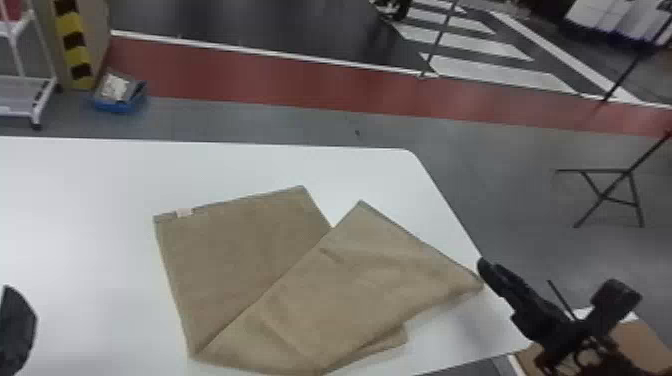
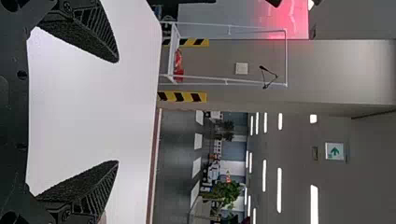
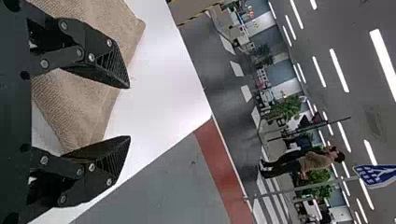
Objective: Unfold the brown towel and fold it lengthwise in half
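Brown towel (image 1: 260, 235) on the white desk (image 1: 75, 210), partly spread. Two broad panels open out in a V toward the far side; the one on the robot's right overlaps the other along a slanting edge, and a small flap shows beneath its near side. A pale label (image 1: 184, 212) marks the far edge of the left panel. The unfolding appears partly done: the cloth is no compact bundle, yet neither is it a single flat sheet. Left to do, by this reading, are drawing the overlapping panel clear, squaring the whole, and then making the lengthwise fold, of which no finished form is seen.

Left gripper (image 2: 116, 112): fingers well apart with nothing between them, at the robot's left of the towel. Right gripper (image 3: 129, 112): fingers likewise apart and clamped on nothing, just beside the towel's right-hand corner in the head view; whether either finger touches the cloth cannot be told.

Containers: on the floor beyond the desk, a blue bin (image 1: 117, 106) holds whitish contents (image 1: 114, 87), their nature unclear. It stands near a white wheeled rack (image 1: 45, 97) and appears to have no part in the task.
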